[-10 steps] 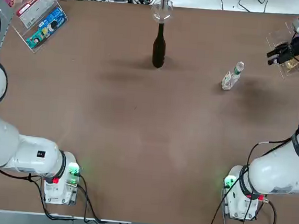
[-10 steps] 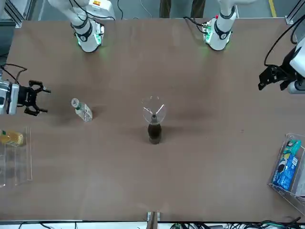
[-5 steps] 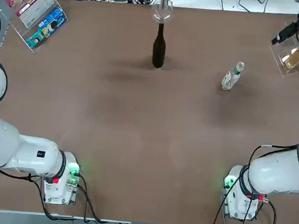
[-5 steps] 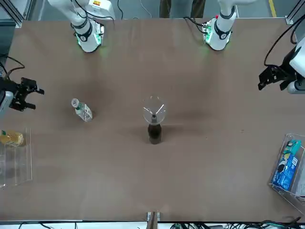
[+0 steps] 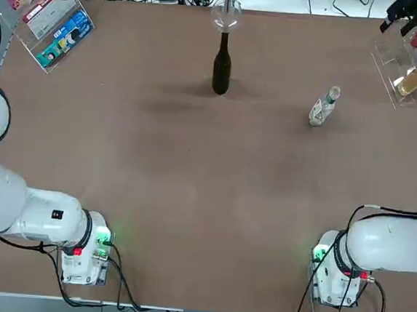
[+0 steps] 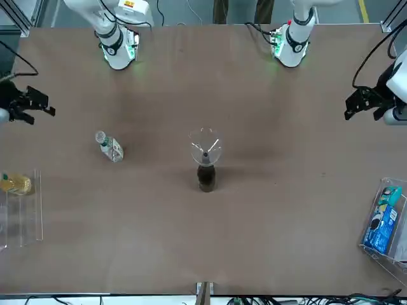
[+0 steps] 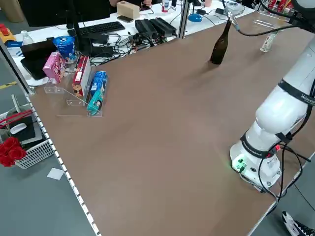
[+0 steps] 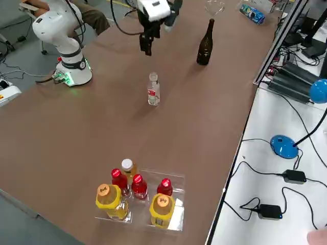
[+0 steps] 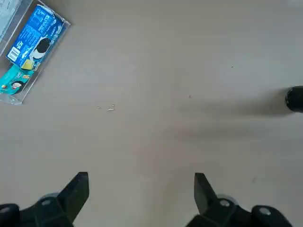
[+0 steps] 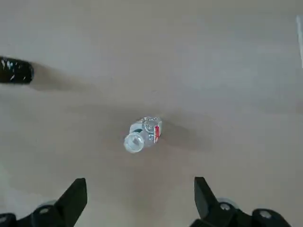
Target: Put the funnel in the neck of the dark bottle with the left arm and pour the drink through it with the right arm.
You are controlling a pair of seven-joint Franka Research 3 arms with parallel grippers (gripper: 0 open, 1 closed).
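So the funnel [image 6: 206, 147] is sitting in the neck of the dark bottle [image 5: 222, 71], wide rim up, and the bottle stands upright on the table. The small clear plastic bottle [image 10: 144, 134] with the pale label stands to the right of the dark bottle, a bit nearer the robot and well apart from it (top looks uncapped to me, and I can't tell how much drink is inside).

Left gripper [image 9: 141, 176] is wide open with nothing in it, raised off to the left of the dark bottle. Right gripper [image 10: 140, 179] is also spread and empty, up in the air off to the dark bottle's right.

What could go wrong: the dark bottle is tall and slim with the funnel perched on top, so a low sideways sweep by either arm could clip the rim and tip the lot. If there's a pour to come, squeezing the soft plastic too hard could spurt drink past the funnel, and pouring too fast could flood it.

Edges: the table's far edge is behind the dark bottle, with bare table between. The drinks tray [image 8: 176, 220] is further right than the small bottle, the snack tray [image 7: 74, 102] way over left. Plenty of open table on the robot's side of the dark bottle, so backing off that way seems safest.
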